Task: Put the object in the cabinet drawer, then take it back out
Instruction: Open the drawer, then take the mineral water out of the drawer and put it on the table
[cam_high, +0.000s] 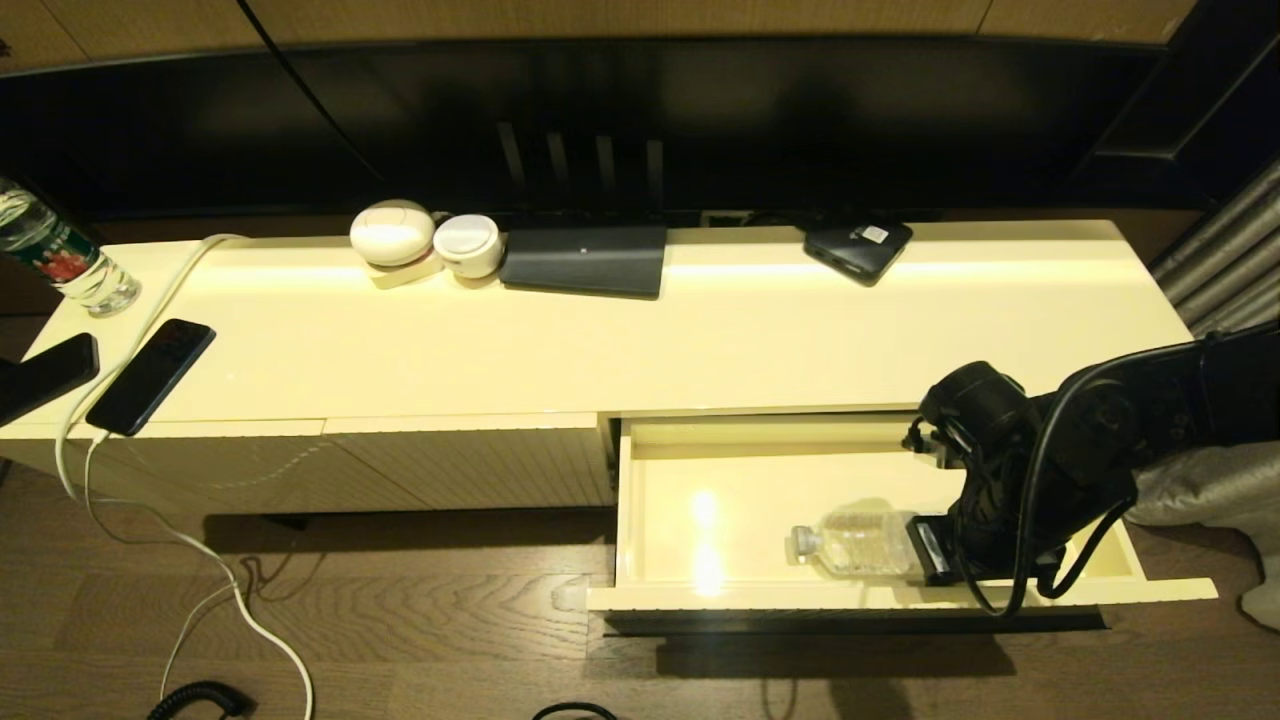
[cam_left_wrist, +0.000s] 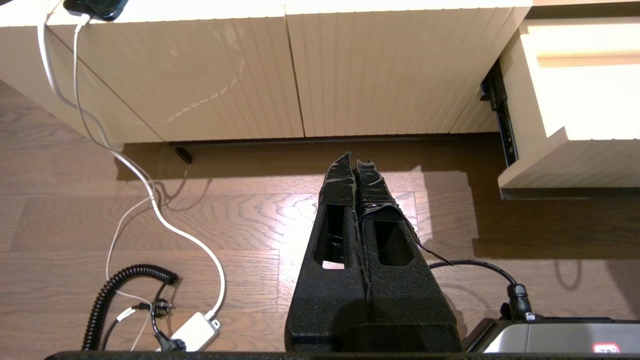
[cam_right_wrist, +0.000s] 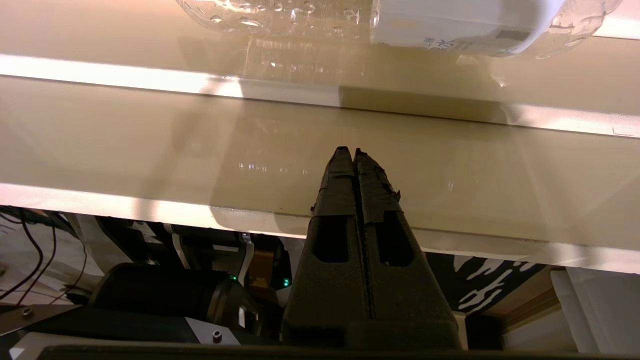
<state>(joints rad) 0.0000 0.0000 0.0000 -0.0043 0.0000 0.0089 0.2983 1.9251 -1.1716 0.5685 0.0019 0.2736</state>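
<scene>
While the bottle (cam_high: 855, 542) lies on its side in the open drawer (cam_high: 700, 500), lower right of frame, cap pointing left, the right end effector (cam_right_wrist: 355, 155) sits closed and empty just beside its base

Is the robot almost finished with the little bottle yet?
About halfway, it seems. Done: the drawer is pulled open and the clear water bottle lies on its side inside. In hand: the right gripper is over the drawer beside the bottle, fingers shut and empty. Left: grab the bottle and lift it back out. The left gripper waits shut above the floor.
</scene>
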